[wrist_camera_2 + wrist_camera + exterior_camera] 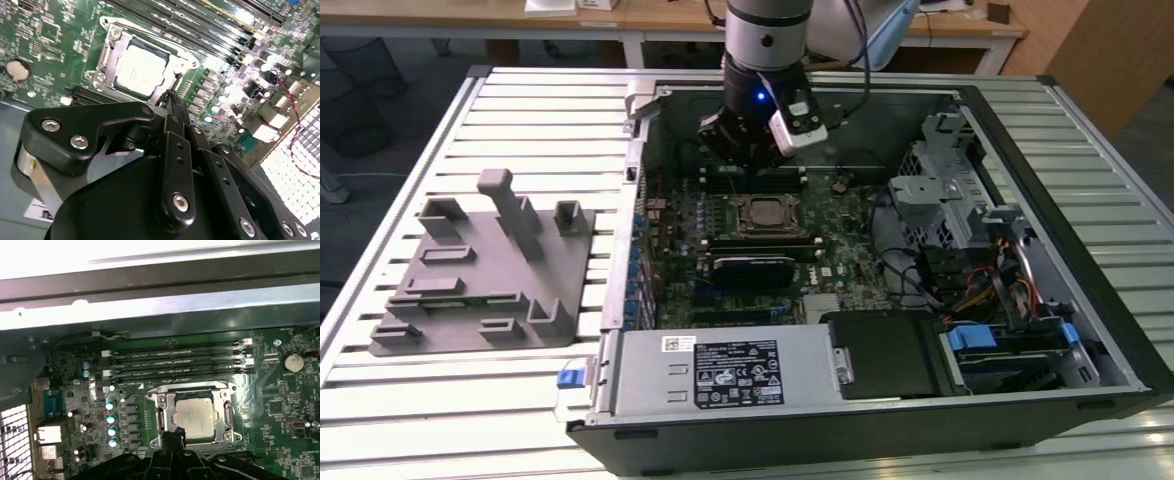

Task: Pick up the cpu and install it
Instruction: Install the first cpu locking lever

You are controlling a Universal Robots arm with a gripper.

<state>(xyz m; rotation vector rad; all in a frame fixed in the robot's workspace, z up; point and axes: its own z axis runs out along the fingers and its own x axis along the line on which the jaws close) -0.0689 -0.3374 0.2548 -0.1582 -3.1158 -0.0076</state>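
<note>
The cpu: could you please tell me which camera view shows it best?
The second wrist view: the cpu sits large and in full inside the socket frame. The first wrist view shows it smaller, beside the tip of the gripper. In the exterior view it is a small pale square on the motherboard.

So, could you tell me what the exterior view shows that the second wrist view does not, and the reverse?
Exterior view: the grey plastic tray on the slatted table, at the exterior view's left, beside the open computer case. Second wrist view: the round screw heads on the gripper's black fingers. Both: the cpu lying in its socket, with the gripper near it.
</note>
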